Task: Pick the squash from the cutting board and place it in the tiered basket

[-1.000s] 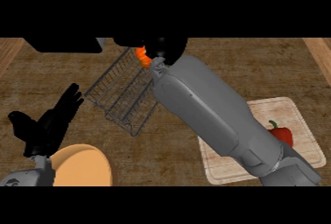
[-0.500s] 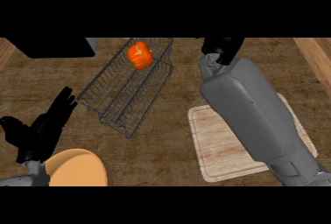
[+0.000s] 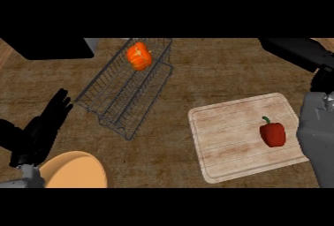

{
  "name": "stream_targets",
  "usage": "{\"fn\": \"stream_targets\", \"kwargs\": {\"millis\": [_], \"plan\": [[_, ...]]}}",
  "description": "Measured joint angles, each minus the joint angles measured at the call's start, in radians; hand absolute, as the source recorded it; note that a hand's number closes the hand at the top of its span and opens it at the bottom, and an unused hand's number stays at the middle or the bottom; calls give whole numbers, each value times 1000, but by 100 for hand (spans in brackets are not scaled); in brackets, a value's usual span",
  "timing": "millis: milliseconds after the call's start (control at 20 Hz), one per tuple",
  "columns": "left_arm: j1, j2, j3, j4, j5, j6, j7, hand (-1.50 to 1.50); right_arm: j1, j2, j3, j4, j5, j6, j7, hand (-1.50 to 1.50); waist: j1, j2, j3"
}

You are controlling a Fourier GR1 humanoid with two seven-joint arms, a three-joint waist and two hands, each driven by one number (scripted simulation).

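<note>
The orange squash (image 3: 139,57) sits in the upper tier of the wire tiered basket (image 3: 124,103), up and to the right of the robot's left hand (image 3: 39,130), which rests open, fingers straight, holding nothing. The right hand (image 3: 323,79) shows only partly at the far right edge; its fingers cannot be made out. A red pepper (image 3: 272,133) lies on the cutting board (image 3: 228,145) beside the right forearm; an orange bowl (image 3: 72,170) sits just below the left hand. The task looks done.

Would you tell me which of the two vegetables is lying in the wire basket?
The orange squash lies in the tiered basket, near its far end. The red bell pepper lies on the cutting board instead.
</note>
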Motion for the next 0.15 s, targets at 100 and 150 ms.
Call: {"fn": "stream_targets", "kwargs": {"millis": [100, 150], "plan": [[-7, 0, 0, 8, -1, -3, 0, 0, 76, -57, -38, -103, -40, 32, 10, -150, 3, 2, 0], [-10, 5, 5, 3, 1, -5, 4, 0, 115, -84, -57, -154, -64, 47, 13, -150, 5, 3, 0]]}}
